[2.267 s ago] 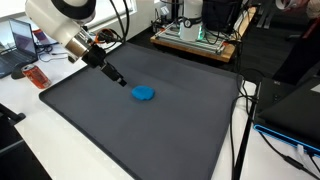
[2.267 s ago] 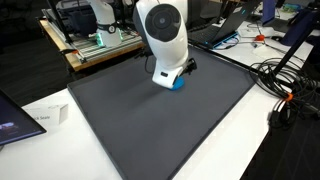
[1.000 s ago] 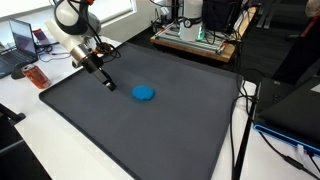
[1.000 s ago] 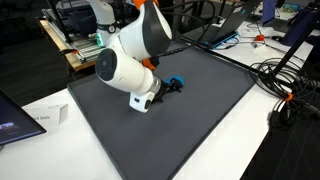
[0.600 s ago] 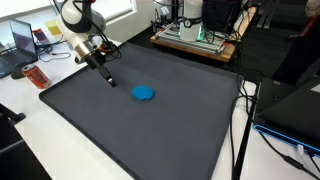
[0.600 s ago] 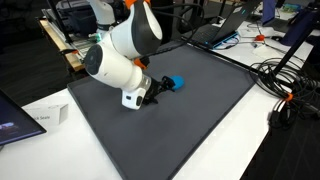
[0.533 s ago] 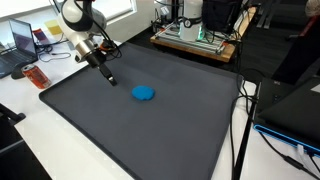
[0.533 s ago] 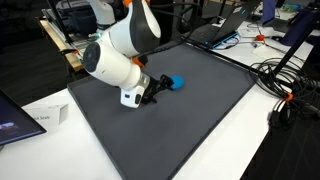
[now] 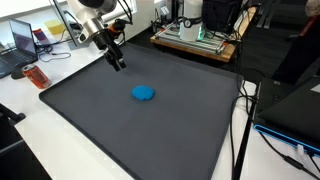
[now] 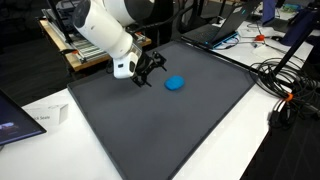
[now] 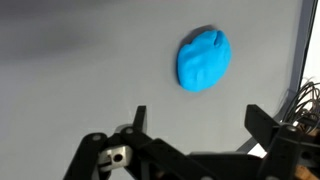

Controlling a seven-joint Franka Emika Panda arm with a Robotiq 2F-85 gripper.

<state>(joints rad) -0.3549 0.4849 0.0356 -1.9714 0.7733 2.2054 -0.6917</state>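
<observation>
Blue lump [image 11: 204,60] lies flat on the dark mat [image 9: 150,130], apart from my claw [image 11: 197,120] and straight ahead, centred between jaws spread wide and empty; its long axis runs away from the claw.

Blue blob [image 9: 144,93] [image 10: 175,83] [image 11: 203,61], flattened, rumpled, lying flat mid-mat, untouched.

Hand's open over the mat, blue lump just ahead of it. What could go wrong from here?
1. The blue lump lies low and flat on the mat. The open hand, coming down on it, may jam its fingertips into the mat or pinch only an edge.
2. Cables lie at the mat's edge, close beside one finger in the wrist view. A swing that way might snag them.
</observation>
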